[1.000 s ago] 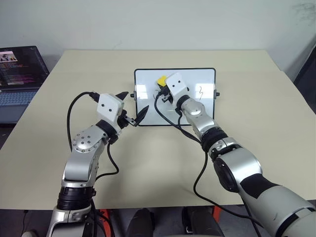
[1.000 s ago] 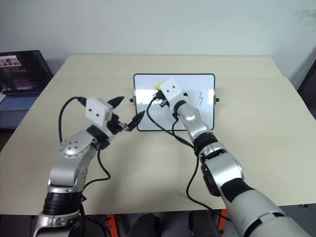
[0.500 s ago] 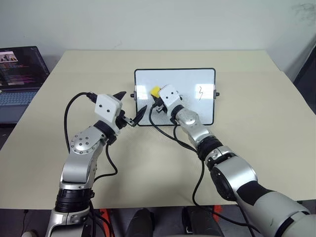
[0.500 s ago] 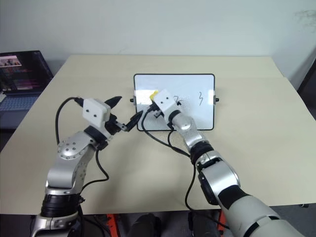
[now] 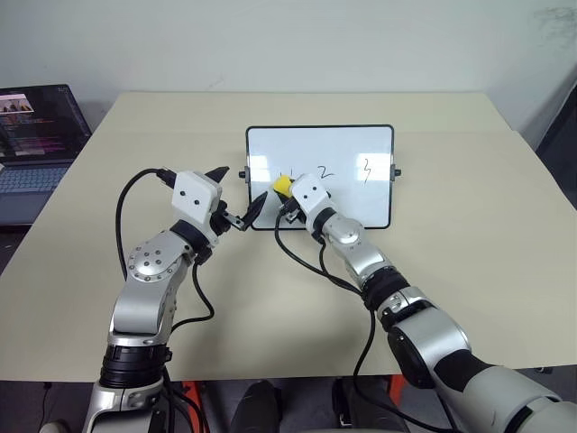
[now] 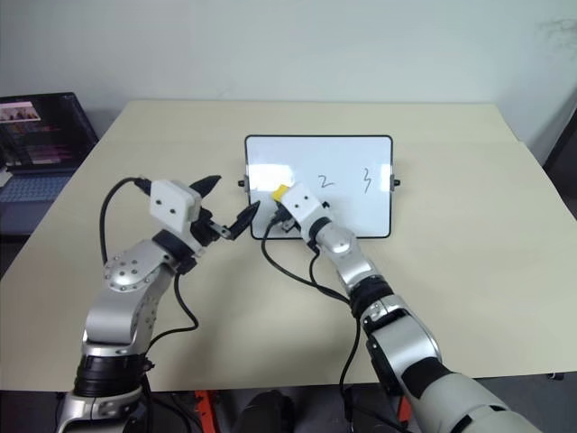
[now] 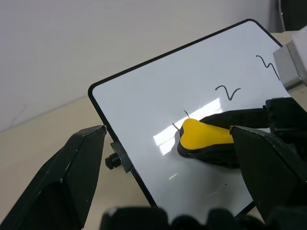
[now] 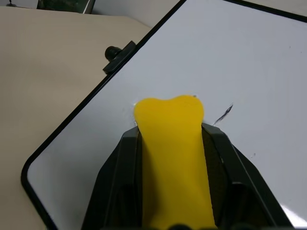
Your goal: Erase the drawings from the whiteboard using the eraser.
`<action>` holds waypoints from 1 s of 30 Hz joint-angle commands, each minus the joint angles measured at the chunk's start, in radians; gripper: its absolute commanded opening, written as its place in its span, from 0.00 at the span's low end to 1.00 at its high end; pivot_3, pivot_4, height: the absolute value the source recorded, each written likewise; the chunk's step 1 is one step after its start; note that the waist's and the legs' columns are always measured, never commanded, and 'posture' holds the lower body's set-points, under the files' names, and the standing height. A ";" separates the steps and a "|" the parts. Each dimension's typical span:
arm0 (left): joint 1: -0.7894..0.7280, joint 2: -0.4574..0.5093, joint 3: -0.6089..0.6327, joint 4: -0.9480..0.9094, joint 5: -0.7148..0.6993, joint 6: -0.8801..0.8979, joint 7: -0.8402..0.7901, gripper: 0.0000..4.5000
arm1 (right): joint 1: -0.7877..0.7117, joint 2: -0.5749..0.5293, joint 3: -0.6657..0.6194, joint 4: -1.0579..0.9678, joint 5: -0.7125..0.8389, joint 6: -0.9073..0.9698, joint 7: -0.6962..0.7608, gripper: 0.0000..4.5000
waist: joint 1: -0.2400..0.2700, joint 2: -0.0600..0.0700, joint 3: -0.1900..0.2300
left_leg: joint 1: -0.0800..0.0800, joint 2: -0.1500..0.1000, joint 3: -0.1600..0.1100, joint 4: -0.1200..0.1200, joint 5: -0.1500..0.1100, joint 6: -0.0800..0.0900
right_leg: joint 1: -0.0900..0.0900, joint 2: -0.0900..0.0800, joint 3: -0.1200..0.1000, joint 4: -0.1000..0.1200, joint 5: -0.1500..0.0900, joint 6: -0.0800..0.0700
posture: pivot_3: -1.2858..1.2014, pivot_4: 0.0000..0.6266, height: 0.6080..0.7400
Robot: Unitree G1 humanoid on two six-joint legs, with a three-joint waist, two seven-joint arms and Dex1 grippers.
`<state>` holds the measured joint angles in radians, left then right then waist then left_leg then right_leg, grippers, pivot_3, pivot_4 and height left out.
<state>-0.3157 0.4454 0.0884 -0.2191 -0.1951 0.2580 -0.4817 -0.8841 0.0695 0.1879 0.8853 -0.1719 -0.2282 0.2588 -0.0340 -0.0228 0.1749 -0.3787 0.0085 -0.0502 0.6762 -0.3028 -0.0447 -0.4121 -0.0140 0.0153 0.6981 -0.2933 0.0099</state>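
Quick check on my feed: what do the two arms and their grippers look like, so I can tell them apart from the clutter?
Both arms are silver-grey metal with black joint bands. Each wrist carries a white boxy camera housing with small dark dots, and a loose black cable loops along each forearm. The left gripper and right gripper each have two black, tapering fingers.

Setting: office or lab room. Evidence: plain beige table against a bare white wall. Open laptop showing code stands alongside.
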 commanded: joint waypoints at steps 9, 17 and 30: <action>-0.019 -0.002 0.005 -0.018 -0.005 -0.012 0.005 1.00 | -0.046 -0.051 -0.076 -0.267 0.084 0.080 0.004 0.29 | 0.001 0.000 0.000 | -0.001 0.000 0.000 0.000 0.000 0.000 | 0.000 0.000 0.000 -0.001 0.000 0.000 | 0.52 0.24 1.00; -0.029 -0.002 0.001 -0.014 -0.006 -0.008 0.000 1.00 | -0.169 -0.053 -0.096 -0.090 0.071 0.047 -0.053 0.29 | 0.000 0.000 0.000 | -0.001 0.000 0.000 0.000 0.000 0.000 | -0.001 0.000 0.000 -0.001 0.000 0.000 | 0.52 0.24 1.00; -0.004 0.009 0.018 -0.061 -0.007 0.018 0.009 1.00 | -0.178 -0.003 -0.048 0.189 0.009 -0.051 -0.095 0.29 | -0.005 0.000 0.000 | -0.001 0.000 0.000 0.000 0.000 0.000 | -0.001 0.000 0.000 -0.001 0.000 0.000 | 0.52 0.24 1.00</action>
<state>-0.3186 0.4440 0.0843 -0.2305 -0.1954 0.2791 -0.4814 -1.0683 0.0565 0.1264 1.0679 -0.1482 -0.2672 0.1645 -0.0390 -0.0228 0.1750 -0.3793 0.0085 -0.0498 0.6757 -0.3028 -0.0447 -0.4127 -0.0140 0.0155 0.6976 -0.2933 0.0099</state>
